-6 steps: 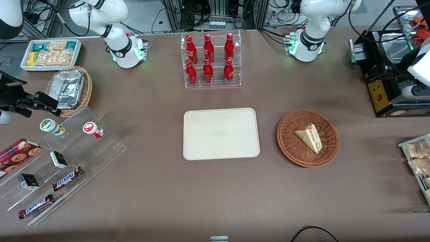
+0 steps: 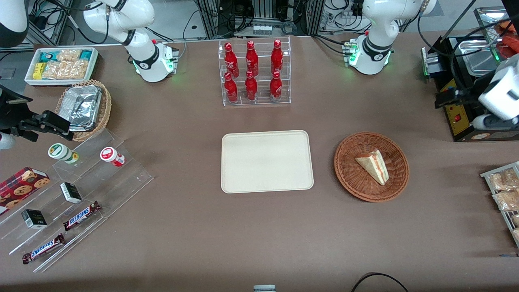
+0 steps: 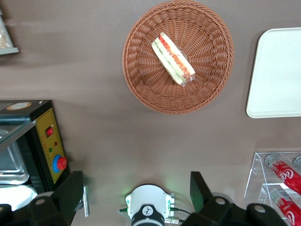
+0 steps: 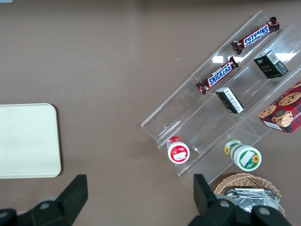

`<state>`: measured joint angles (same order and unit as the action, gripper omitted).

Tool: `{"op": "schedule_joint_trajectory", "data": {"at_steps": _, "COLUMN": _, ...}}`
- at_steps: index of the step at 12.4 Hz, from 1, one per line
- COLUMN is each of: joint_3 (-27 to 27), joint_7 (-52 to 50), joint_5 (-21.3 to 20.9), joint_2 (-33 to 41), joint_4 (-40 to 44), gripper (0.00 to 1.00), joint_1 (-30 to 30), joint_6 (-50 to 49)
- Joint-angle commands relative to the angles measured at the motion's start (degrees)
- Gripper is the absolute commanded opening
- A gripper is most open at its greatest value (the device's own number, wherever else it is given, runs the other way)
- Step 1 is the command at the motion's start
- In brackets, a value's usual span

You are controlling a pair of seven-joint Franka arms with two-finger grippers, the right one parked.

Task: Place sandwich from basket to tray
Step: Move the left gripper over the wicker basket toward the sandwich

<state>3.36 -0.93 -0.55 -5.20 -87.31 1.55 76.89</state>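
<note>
The sandwich (image 2: 375,165) (image 3: 172,59), a pale wedge with red and green filling in clear wrap, lies inside the round reddish-brown wicker basket (image 2: 344,178) (image 3: 141,84). The cream tray (image 2: 265,162) (image 3: 277,75) (image 4: 28,141) lies flat beside the basket, toward the parked arm's end, with nothing on it. My gripper (image 2: 450,98) (image 3: 135,186) hangs high above the table near the working arm's end, farther from the front camera than the basket and well apart from it. Its fingers (image 3: 70,190) stand wide open and hold nothing.
A black machine with a yellow panel (image 2: 456,113) (image 3: 49,146) stands just under the gripper. A clear rack of red bottles (image 2: 253,73) stands farther back than the tray. Snack packets (image 2: 505,190) lie at the working arm's table edge. Acrylic steps with candy bars (image 2: 77,190) stand at the parked arm's end.
The working arm's wrist has swung in from the table's end toward the basket, and its dark fingers now show over the black machine. The sandwich, basket and tray have not moved.
</note>
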Motion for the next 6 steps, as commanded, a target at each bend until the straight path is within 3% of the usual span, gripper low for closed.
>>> {"op": "schedule_joint_trajectory", "data": {"at_steps": 1, "joint_3": -0.1, "joint_7": -1.2, "joint_5": -0.3, "joint_2": -0.9, "joint_4": -6.1, "gripper": 1.0, "joint_1": -1.6, "joint_6": 6.7}}
{"op": "schedule_joint_trajectory", "data": {"at_steps": 6, "joint_3": 0.0, "joint_7": -1.6, "joint_5": -0.4, "joint_2": -0.7, "joint_4": -18.5, "gripper": 1.0, "joint_1": -2.7, "joint_6": 22.4}}
